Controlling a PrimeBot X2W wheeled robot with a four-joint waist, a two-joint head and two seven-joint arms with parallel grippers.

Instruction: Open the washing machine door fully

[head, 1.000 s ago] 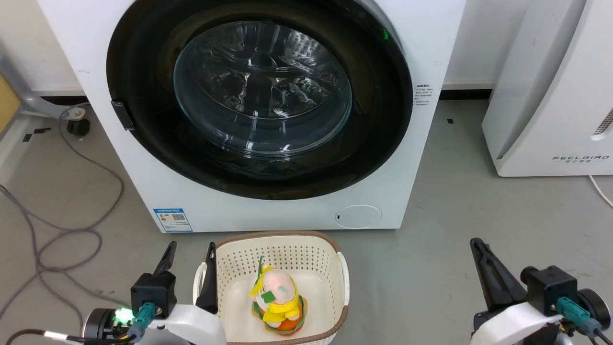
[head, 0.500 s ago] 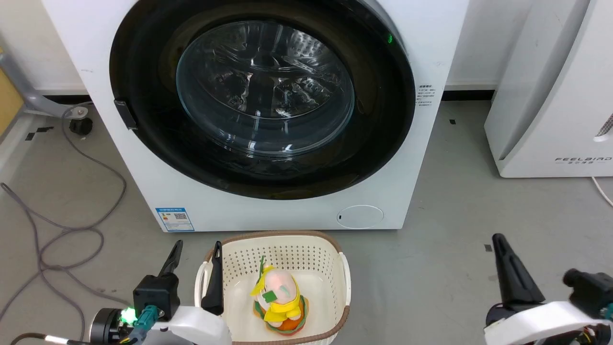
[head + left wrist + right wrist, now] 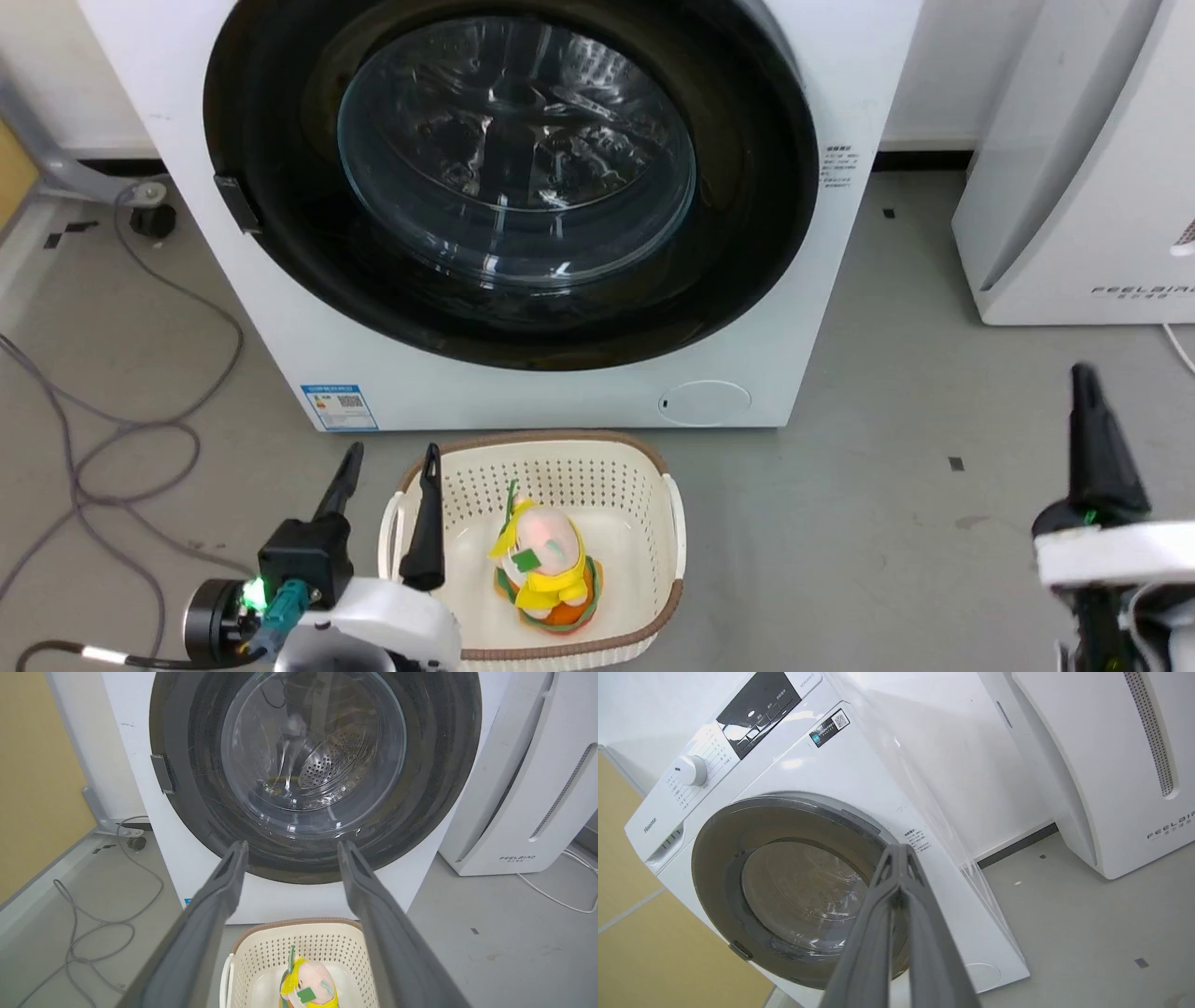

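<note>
Grey concrete floor [image 3: 887, 373] runs up to a pale wall, and against that wall stands the big white front-loading washing machine [image 3: 523, 401]. Its large round glossy black door with the bulging clear glass bowl [image 3: 747, 233] lies shut, flush with the machine's front. The small black handle [image 3: 236, 203] sits on the door's left edge. Through the glass the left wrist view shows the perforated steel drum [image 3: 336, 760]. Below the door a blue label sticker [image 3: 339, 407] is at the lower left of the front and a round white filter cap [image 3: 705, 402] at the lower right.

On the floor just before the machine stands a cream perforated plastic basket with a brown rim [image 3: 532, 439], and in it a yellow, pink and orange plush toy [image 3: 544, 565]. The left gripper [image 3: 393, 450] hangs over the basket's left rim, its two long dark fingers spread wide with nothing between them, well short of the door. The right gripper [image 3: 1083, 373] is raised at the right over bare floor, clear of the machine; its own wrist view shows its fingers pressed together at the tips, empty. A white FEELBIRD appliance [image 3: 1074, 187] stands to the right, and a grey cable [image 3: 140, 439] loops across the floor at the left.
</note>
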